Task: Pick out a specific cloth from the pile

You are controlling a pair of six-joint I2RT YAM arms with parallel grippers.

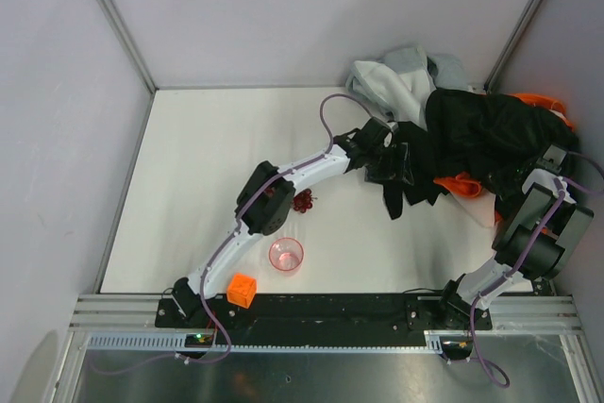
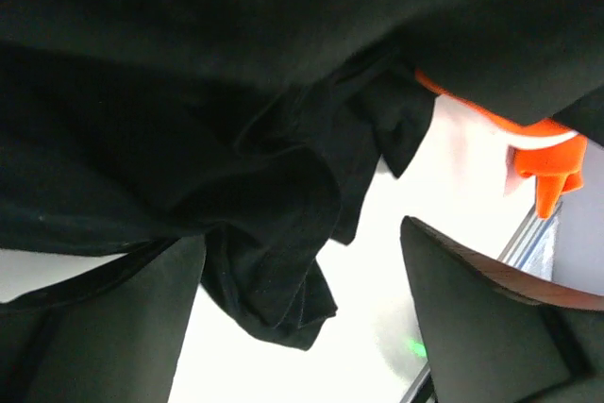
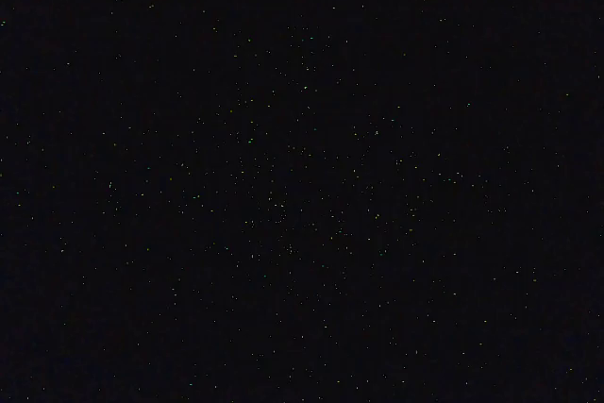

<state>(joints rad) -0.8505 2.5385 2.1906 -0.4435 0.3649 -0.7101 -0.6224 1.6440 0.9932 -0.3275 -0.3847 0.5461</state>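
At the right-centre heap of black, orange and grey clothes (image 1: 491,129), the spread left gripper (image 1: 385,165) straddles a small black soft-fabric cloth (image 2: 283,271), best pinched alone; the buried right gripper is pressed together.

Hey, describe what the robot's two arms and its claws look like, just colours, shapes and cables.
Both the left arm and the right arm have white tube-like links between chunky black joints, with a lilac cable running along each. The left claw has broad, dark, wedge-shaped fingers.
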